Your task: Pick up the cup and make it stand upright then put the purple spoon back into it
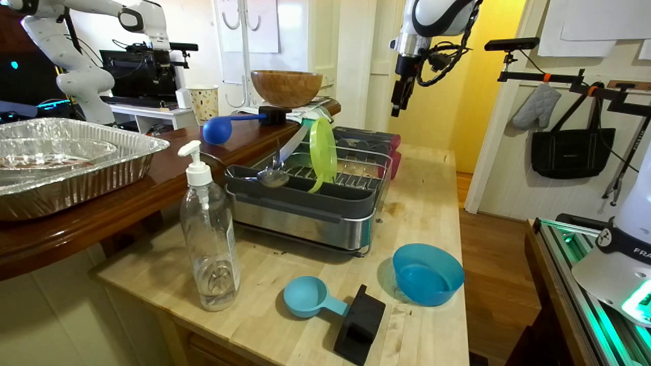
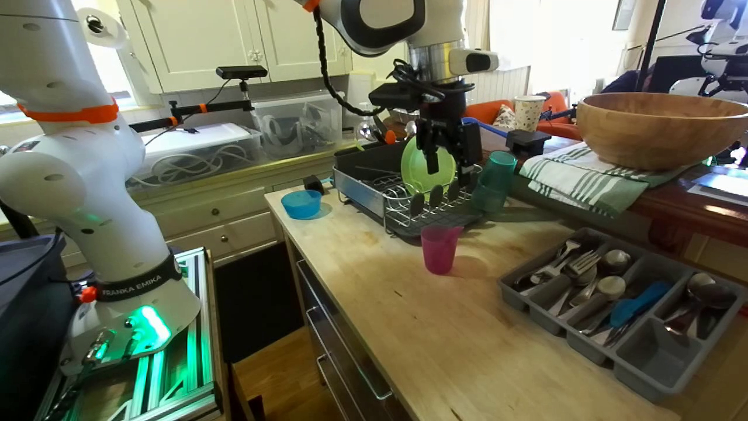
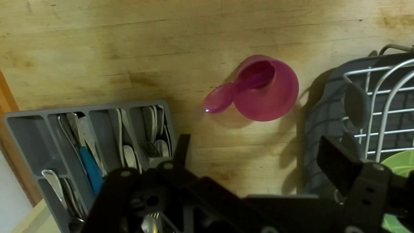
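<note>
The pink-purple cup [image 2: 438, 252] stands upright on the wooden counter, between the dish rack and the cutlery tray. The wrist view shows the cup [image 3: 271, 100] from above. The purple spoon [image 3: 220, 98] stands in it, handle inside and its bowl leaning out over the rim. In an exterior view a small bit of the spoon [image 2: 455, 231] shows at the rim. In the other angle the cup [image 1: 396, 165] is mostly hidden behind the rack. My gripper [image 3: 257, 149] is open and empty, high above the counter near the cup. It also shows in both exterior views [image 1: 396, 109] [image 2: 450, 169].
The dish rack [image 2: 365, 190] holds a green plate [image 2: 415, 166]; a teal glass [image 2: 494, 181] stands beside it. A grey cutlery tray [image 2: 660, 386] lies on the cup's other side. A blue bowl [image 1: 427, 274], light-blue scoop [image 1: 305, 295] and soap bottle [image 1: 208, 244] stand beyond the rack.
</note>
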